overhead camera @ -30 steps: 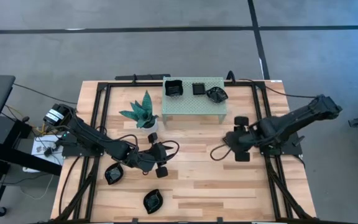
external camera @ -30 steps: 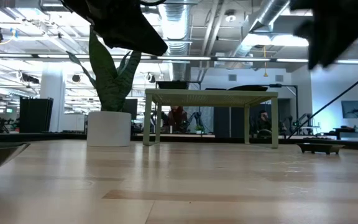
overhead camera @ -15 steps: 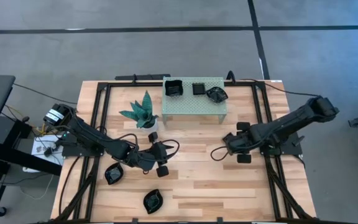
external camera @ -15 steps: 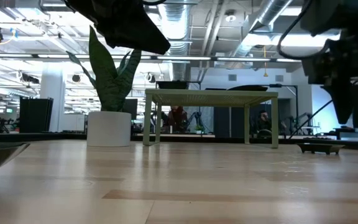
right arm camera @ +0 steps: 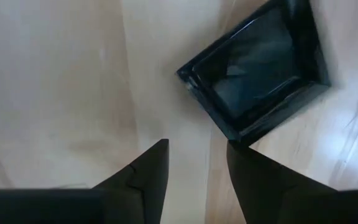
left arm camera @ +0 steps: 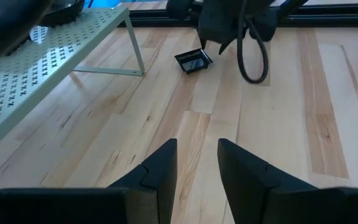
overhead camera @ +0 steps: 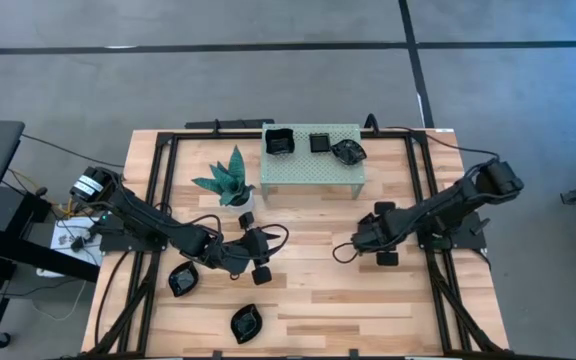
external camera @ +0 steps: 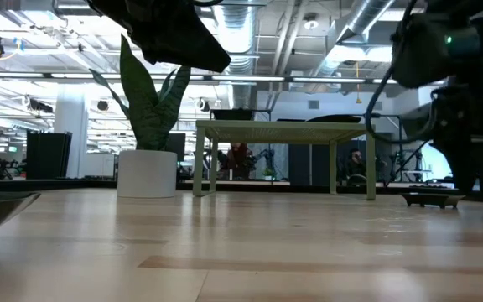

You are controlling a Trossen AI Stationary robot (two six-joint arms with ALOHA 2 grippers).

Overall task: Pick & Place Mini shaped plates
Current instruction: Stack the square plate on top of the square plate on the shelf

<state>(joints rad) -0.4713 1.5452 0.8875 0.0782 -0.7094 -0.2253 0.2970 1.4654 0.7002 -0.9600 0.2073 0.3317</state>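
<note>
The right gripper (right arm camera: pixel 194 165) has descended toward the square plate (right arm camera: pixel 260 74) on the table, jaws parted and empty, one finger near its rim for pinching. Left gripper (left arm camera: pixel 197 162) waits, parted, empty.

Pale wooden table (overhead camera: pixel 308 290), planked, smooth with slight sheen. Glossy black square plate (right arm camera: pixel 257 74), reflective. Green perforated metal shelf (left arm camera: pixel 55 46), matt painted. Matt dark gripper fingers (right arm camera: pixel 138 171), plastic-looking.
</note>
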